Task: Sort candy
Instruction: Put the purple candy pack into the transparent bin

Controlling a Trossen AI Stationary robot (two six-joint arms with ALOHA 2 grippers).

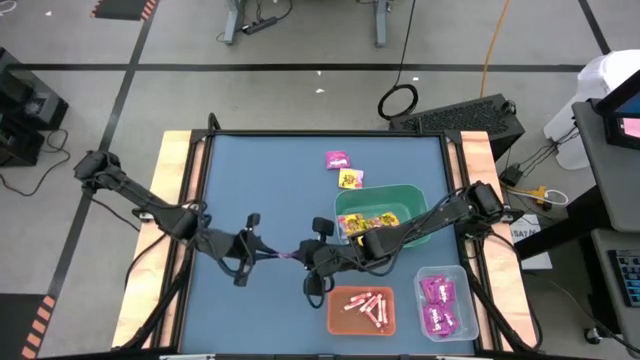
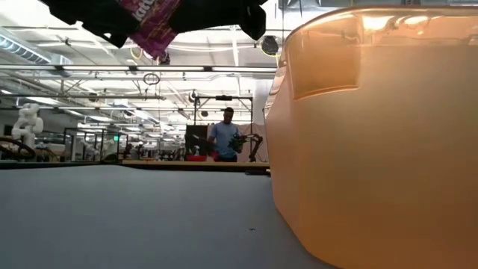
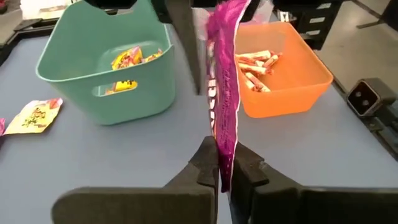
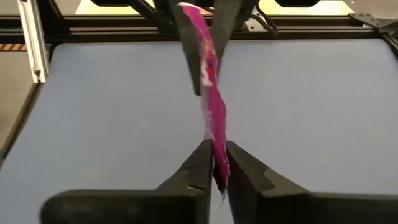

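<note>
One magenta candy packet (image 1: pixel 290 256) hangs in the air between my two grippers, over the middle of the blue table. My left gripper (image 1: pixel 262 250) comes from the table's left and my right gripper (image 1: pixel 312 258) from the right; both are shut on this packet. In the low view the packet (image 2: pixel 153 22) is well above the table top. A loose magenta packet (image 1: pixel 338 159) and a yellow packet (image 1: pixel 350 179) lie flat on the table toward the far edge. My left gripper (image 3: pixel 227 171) pinches the packet's near edge (image 3: pixel 222 146) between its two fingers, level, from the table's left. The packet is lifted clear and stands edge-on, stretched toward the other gripper. My right gripper (image 4: pixel 214 165) pinches the packet's opposite edge (image 4: pixel 216 140) between its two fingers, level, from the table's right. The packet runs from it, clear of the table, to the left gripper's fingers (image 4: pixel 186 43).
The green bin (image 1: pixel 400 193) holds yellow packets, the orange bin (image 1: pixel 334 322) pink-white sticks, and the clear bin (image 1: pixel 462 300) magenta packets; all stand on the table's right half. The table's left half is bare blue surface. A person (image 2: pixel 224 138) stands far behind the table.
</note>
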